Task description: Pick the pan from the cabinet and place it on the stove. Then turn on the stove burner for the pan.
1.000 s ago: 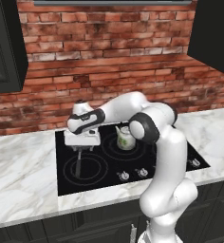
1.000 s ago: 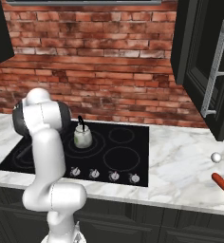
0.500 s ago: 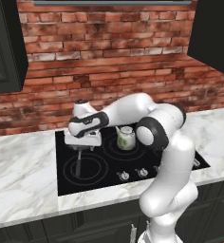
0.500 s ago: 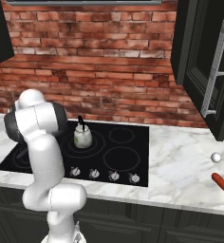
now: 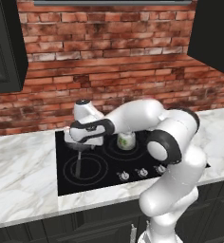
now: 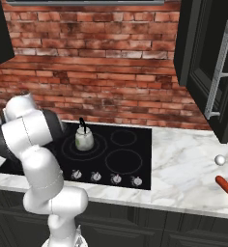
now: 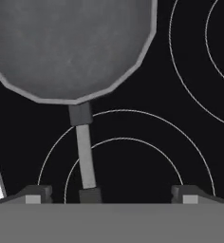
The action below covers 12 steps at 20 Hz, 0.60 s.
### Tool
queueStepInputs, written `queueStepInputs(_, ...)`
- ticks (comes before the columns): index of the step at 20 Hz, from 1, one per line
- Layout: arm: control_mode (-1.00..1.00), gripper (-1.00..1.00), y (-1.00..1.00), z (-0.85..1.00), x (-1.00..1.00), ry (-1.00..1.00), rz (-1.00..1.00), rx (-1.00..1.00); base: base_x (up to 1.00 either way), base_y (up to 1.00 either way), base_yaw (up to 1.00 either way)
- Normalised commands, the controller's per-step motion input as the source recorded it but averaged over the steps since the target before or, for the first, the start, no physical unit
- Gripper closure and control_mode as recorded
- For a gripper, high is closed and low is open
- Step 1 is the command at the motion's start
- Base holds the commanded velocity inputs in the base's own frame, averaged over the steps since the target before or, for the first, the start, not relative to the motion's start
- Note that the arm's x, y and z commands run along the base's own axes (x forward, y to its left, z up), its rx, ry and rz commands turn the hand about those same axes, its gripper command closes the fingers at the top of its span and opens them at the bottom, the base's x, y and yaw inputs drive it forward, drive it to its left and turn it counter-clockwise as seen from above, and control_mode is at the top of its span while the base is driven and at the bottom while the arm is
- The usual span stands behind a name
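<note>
The round, shallow dark grey frying pan (image 7: 69, 45) with a speckled inside lies on the flat glossy black glass cooktop (image 7: 180, 142), its long thin dark handle (image 7: 85, 154) running over a thin grey ring outline. The two-finger gripper (image 7: 110, 193) hovers above the handle's end, jaws spread wide, gripping nothing. A small pale kettle (image 5: 126, 140) stands on the cooktop beside the arm.

Speckled grey pan (image 7: 71, 47) seemingly flat on stove (image 7: 180, 137).
</note>
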Motion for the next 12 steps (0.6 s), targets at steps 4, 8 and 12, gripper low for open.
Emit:
queueStepInputs(4,-1.00,-1.00,0.00,0.49,-0.17,-0.12,0.00,0.00,0.00,0.00,0.00)
queueStepInputs(8,-1.00,-1.00,-0.06,0.53,-0.13,-0.09,0.00,0.00,0.00,0.00,0.00)
queueStepInputs(12,-1.00,-1.00,-0.10,0.44,-0.10,-0.05,0.00,0.00,0.00,0.00,0.00)
